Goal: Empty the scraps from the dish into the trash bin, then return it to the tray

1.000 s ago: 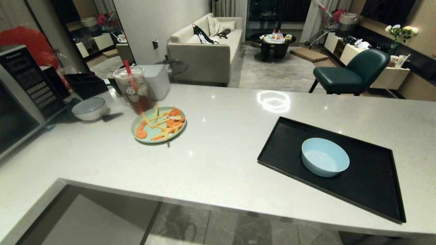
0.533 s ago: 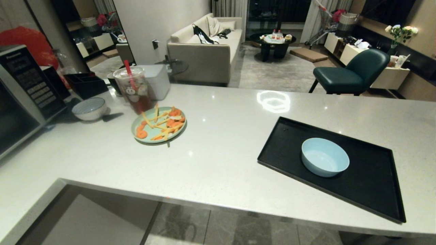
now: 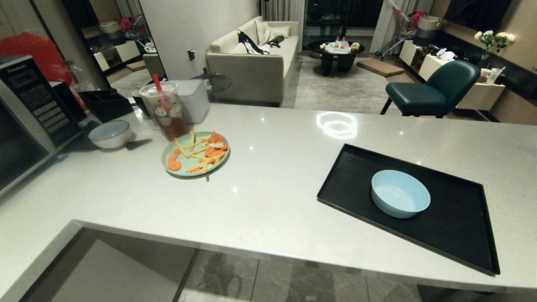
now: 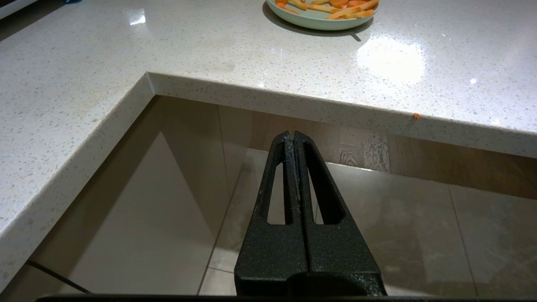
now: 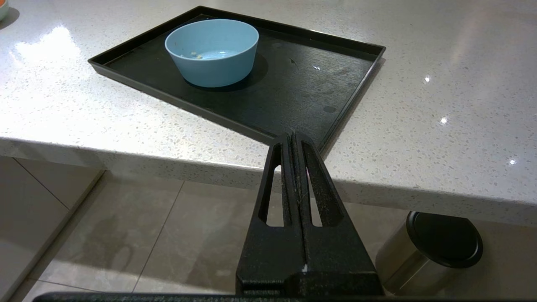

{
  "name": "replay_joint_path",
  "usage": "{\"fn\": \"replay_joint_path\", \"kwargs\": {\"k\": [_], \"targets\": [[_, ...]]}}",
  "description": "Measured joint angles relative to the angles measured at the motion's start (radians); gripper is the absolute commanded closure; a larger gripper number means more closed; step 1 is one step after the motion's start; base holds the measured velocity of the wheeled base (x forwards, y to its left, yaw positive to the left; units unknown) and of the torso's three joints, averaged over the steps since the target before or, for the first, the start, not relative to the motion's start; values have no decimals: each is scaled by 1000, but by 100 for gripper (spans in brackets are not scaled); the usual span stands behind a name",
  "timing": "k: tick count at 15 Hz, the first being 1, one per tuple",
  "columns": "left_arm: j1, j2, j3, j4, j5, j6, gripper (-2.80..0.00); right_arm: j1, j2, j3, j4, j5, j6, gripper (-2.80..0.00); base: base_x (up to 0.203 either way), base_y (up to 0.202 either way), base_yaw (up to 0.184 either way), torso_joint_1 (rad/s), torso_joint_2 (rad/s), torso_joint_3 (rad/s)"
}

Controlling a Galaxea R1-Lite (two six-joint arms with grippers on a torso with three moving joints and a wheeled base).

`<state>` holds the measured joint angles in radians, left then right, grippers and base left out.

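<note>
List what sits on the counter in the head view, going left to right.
Silver microwave → grey-white bowl → plastic cup of dark drink with red straw → mint-green plate of orange scraps → black rectangular tray holding the light-blue bowl.

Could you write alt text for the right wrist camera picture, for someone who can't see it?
A small light-blue bowl sits on a black tray on a speckled countertop. The right gripper, shut and empty, hovers higher than the countertop; a steel bin with black lid stands on the floor.
</note>
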<state>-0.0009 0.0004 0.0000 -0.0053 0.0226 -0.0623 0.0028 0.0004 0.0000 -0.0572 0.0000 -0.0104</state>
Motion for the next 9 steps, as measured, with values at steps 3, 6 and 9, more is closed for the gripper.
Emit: {"fn": "replay_joint_path", "kwargs": {"k": [3,6,9], "targets": [[0,0,0,0,0,1,0,0,0,0,0,0,0,0,0,0,0,0,0,0],[0,0,0,0,0,1,0,0,0,0,0,0,0,0,0,0,0,0,0,0],[0,0,0,0,0,0,0,0,0,0,0,0,0,0,0,0,0,0,0,0]]}}
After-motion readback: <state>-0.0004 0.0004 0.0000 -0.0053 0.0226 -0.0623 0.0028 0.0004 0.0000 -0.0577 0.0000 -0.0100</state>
